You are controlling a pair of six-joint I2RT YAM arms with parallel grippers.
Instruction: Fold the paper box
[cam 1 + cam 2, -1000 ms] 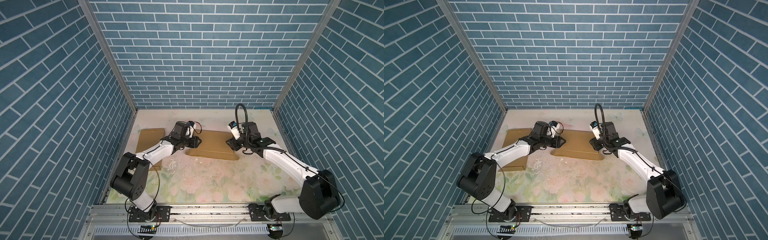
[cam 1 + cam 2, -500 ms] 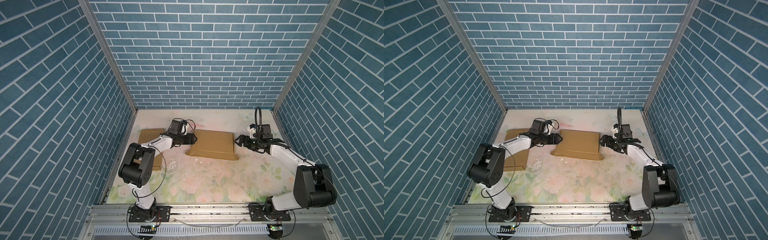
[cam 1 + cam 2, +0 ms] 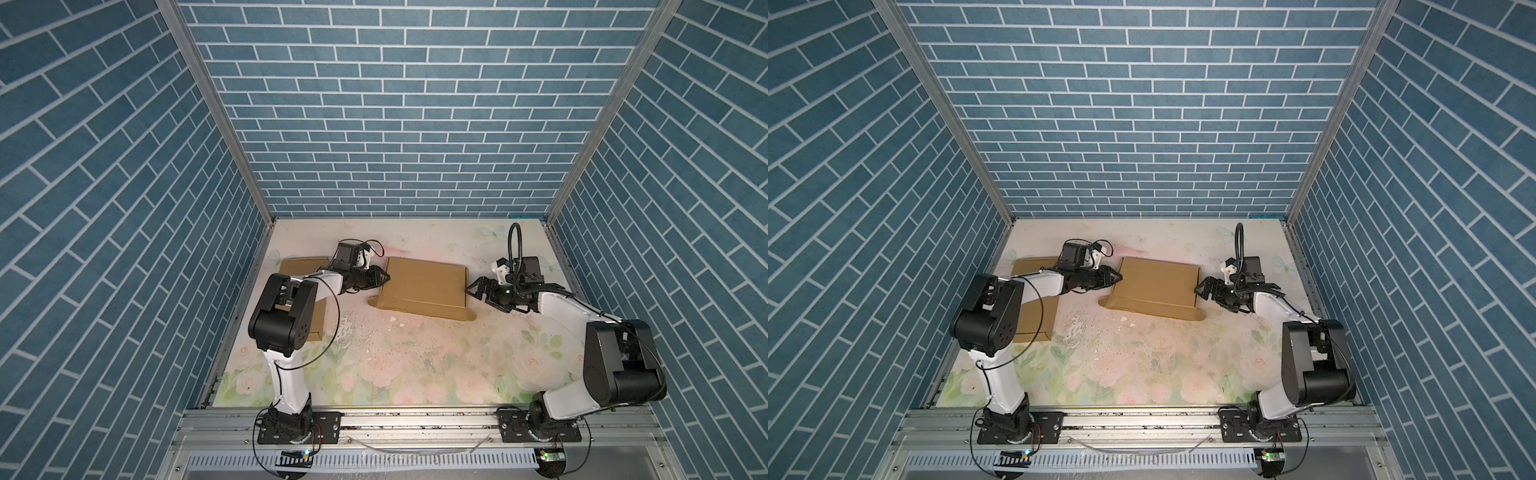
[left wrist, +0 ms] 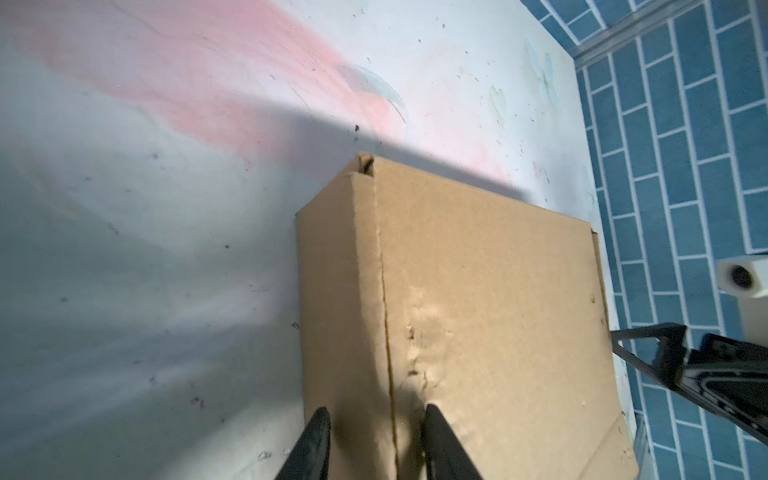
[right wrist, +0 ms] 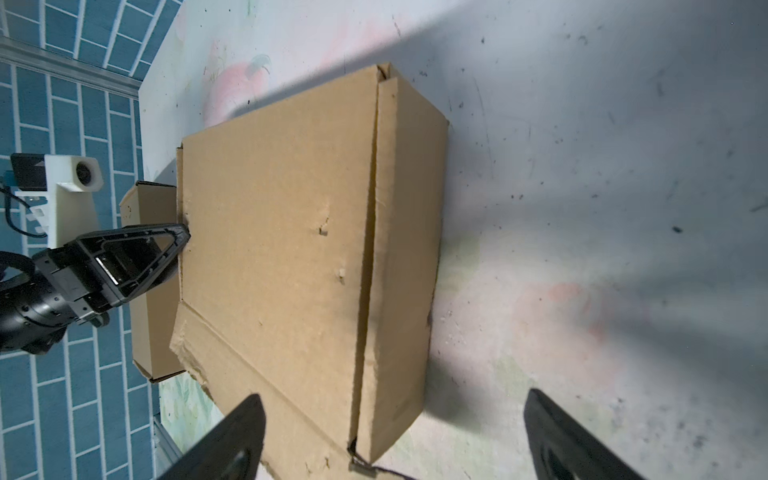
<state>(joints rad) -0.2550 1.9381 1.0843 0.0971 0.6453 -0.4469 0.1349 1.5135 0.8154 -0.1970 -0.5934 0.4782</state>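
1. The paper box (image 3: 424, 286) sits toward the back edge of the worktop (image 3: 415, 365), about midway between its left and right edges. Its broad top panel faces up, and a flap along its near side slopes down onto the worktop.
2. The left gripper (image 3: 384, 277) is at the box's left end, tips against the upper edge. In the left wrist view its fingers (image 4: 318, 432) stand narrowly apart, astride the crease where top meets side wall. Whether they pinch the cardboard cannot be told.
3. The right gripper (image 3: 1200, 289) is low at the box's right end, jaws spread wide. In the right wrist view its fingers (image 5: 245, 419) flank the box's near corner, holding nothing.
4. A second cardboard box (image 3: 303, 266) lies along the worktop's left edge, partly under the left arm, apart from the box.
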